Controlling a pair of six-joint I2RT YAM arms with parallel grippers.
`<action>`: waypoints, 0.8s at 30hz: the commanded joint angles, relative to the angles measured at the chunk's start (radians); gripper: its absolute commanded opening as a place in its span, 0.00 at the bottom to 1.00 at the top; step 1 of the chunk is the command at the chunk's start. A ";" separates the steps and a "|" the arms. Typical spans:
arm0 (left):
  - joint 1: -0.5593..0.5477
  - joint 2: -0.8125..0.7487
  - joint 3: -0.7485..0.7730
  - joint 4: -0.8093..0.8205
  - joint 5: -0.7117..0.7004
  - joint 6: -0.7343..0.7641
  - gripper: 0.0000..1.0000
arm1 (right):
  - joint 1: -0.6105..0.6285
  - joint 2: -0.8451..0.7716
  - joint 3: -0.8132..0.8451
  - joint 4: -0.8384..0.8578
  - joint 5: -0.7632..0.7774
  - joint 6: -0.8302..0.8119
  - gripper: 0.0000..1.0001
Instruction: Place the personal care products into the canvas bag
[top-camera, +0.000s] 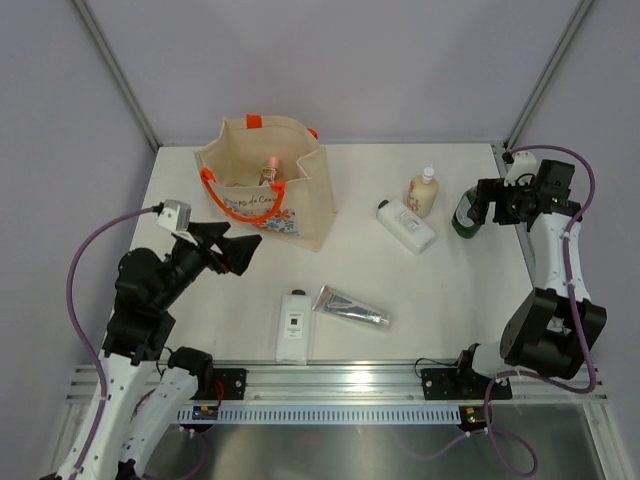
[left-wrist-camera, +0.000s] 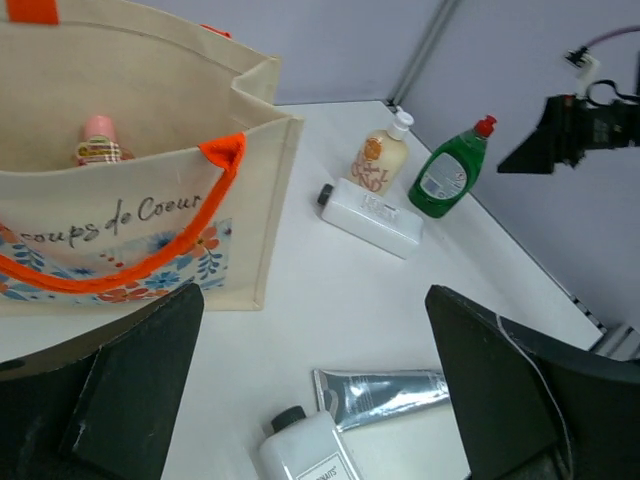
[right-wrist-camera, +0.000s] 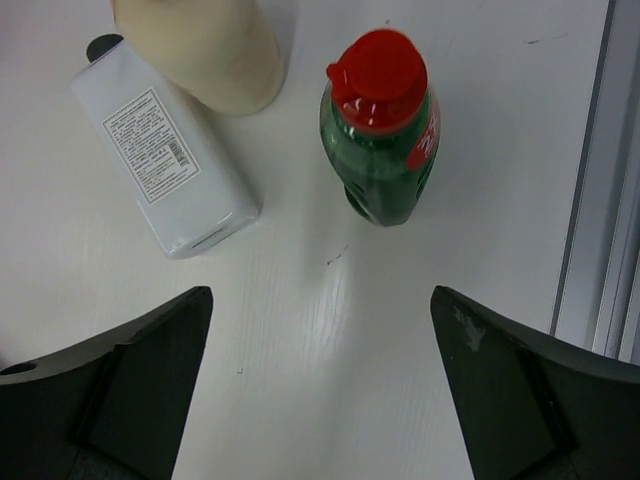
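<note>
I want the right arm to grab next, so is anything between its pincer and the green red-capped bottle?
Nothing visible does. The open right pincer faces the green bottle with only table between; the lying white bottle and the beige bottle sit off to one side.

The light is bright, even and diffuse, falling from overhead. The white desk (top-camera: 450, 290) is close to washed out. Shadows are short and soft: a faint one lies beside the canvas bag (top-camera: 308, 205) and another under the green bottle (right-wrist-camera: 380, 150). The silver tube (top-camera: 352, 306) carries hard highlights. In the wrist views the fingers of the left tool (left-wrist-camera: 312, 300) and right tool (right-wrist-camera: 320, 295) are dark, underexposed and slightly soft, while the desk beyond them is sharp.
</note>
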 joint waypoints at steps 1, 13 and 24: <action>0.003 -0.099 -0.109 0.063 0.123 -0.041 0.99 | 0.002 0.110 0.105 0.091 -0.045 -0.056 1.00; 0.002 -0.179 -0.254 0.218 0.311 -0.225 0.99 | 0.031 0.422 0.187 0.285 -0.080 -0.119 0.88; -0.214 -0.012 -0.281 0.449 0.213 -0.264 0.93 | 0.025 0.272 0.029 0.359 -0.237 -0.174 0.07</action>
